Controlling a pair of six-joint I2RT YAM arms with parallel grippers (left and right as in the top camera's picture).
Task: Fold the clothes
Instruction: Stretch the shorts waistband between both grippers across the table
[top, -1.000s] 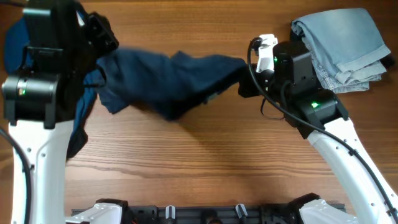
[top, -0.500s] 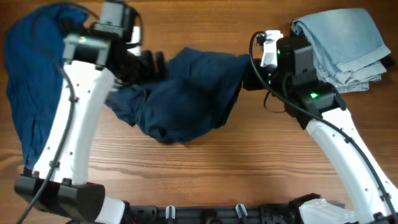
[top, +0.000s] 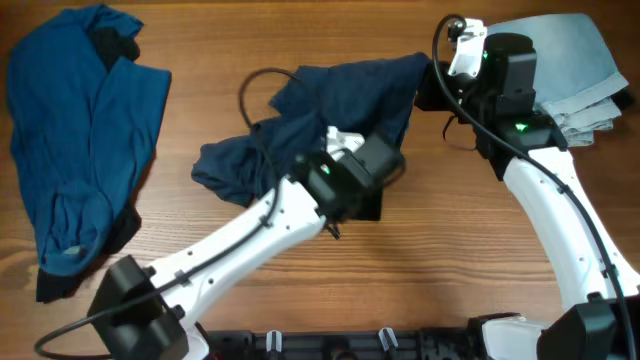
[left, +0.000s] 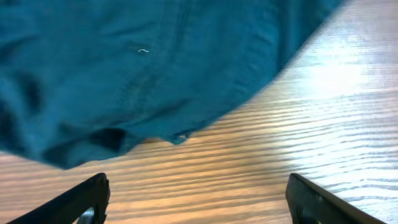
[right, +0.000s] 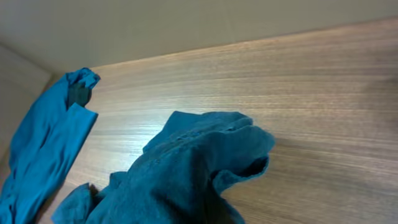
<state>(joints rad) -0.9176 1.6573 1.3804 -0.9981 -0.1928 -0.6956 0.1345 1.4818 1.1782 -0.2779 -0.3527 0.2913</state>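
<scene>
At far left, the bright blue garment (top: 80, 130) lies spread on the desk (top: 450, 260), with nothing touching it. In the middle, the navy shorts (top: 310, 130) sit in a rumpled heap. Their left end rests on the wood and their right corner is drawn up toward the right arm (top: 510, 90).

Your left fingers (left: 84, 200) stand wide apart with nothing between them, hovering well above the desk at the near edge of the heap. The right fingers are hidden from above by their own arm, but they are closed. The cloth bunching up close in the right wrist view suggests they hold that right corner. At far right, the pale jeans (top: 585, 60) lie folded.

Expect the shorts to be light, limp and fairly thick, so they will sag and drag rather than slide. Take a hem or the waistband edge and pinch through both layers, not the loose middle cloth.
</scene>
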